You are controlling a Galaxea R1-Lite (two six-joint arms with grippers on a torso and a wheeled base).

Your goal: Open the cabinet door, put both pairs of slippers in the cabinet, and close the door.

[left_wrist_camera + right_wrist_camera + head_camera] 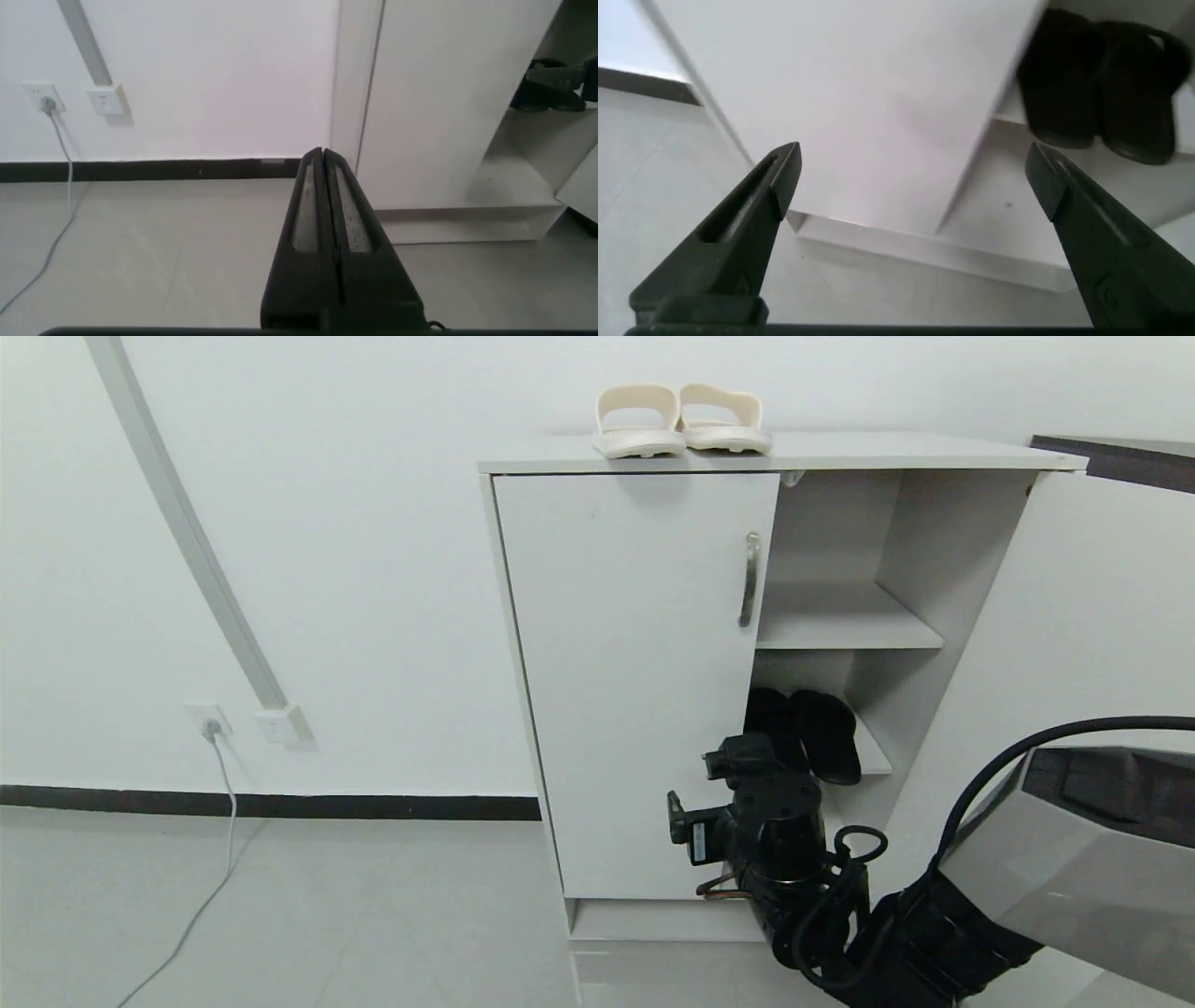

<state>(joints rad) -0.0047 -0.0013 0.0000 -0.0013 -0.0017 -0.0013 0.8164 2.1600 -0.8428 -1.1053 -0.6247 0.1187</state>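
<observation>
A pair of black rubber slippers [812, 733] sits on the lower shelf of the white wooden cabinet [887, 450], its right door [1074, 616] swung wide for access. The cream slide slippers [681, 422] wait on the cabinet's top. The right gripper [913, 163] hangs empty before that shelf, jaws spread. The left gripper [322, 187], pressed together, is low before the cabinet.

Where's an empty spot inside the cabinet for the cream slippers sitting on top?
The white cabinet's upper shelf is bare, between the closed left door and the right side wall. The lower shelf is crowded: black rubber slippers fill its left part, leaving a narrow strip beside them, and the open black right gripper sits in front.
</observation>
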